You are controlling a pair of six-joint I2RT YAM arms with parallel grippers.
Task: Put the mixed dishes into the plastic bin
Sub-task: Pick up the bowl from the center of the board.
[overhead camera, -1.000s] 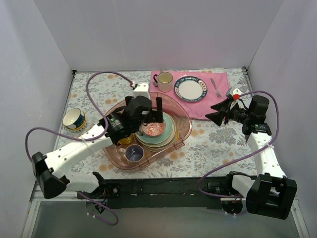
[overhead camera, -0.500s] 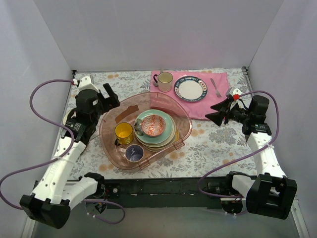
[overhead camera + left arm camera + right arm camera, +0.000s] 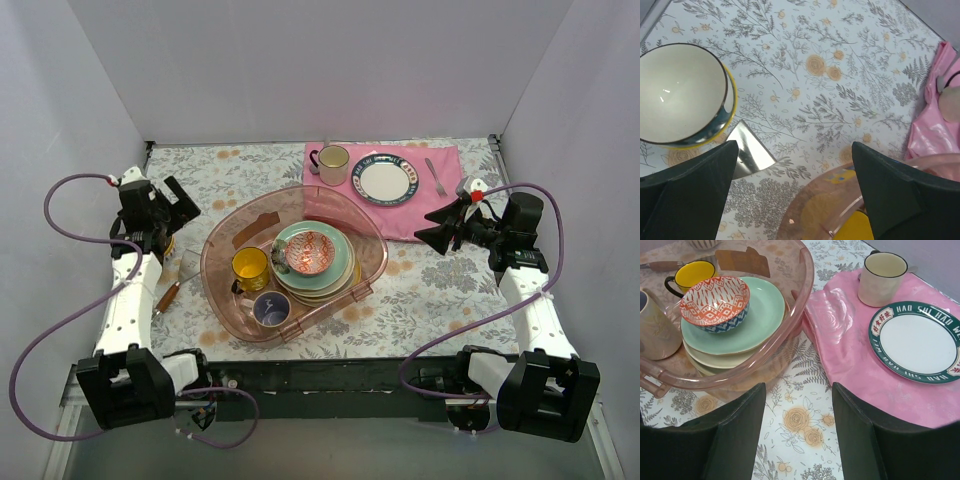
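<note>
— Since likely glazed and brittle, where to hold patterned bowl (image 3: 715, 302)?
— By rim. Lies on mint-green plate (image 3: 760, 315) inside plastic bin (image 3: 222, 232), 9 o'clock from right jaws. Left jaws wide apart, right apart, empty.

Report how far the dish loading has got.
Done: the stacked plates, patterned bowl, yellow mug and grey mug sit in the plastic bin. In hand: nothing; left gripper and right gripper are open, empty. Left: possibly the yellow-banded bowl on the table.
</note>
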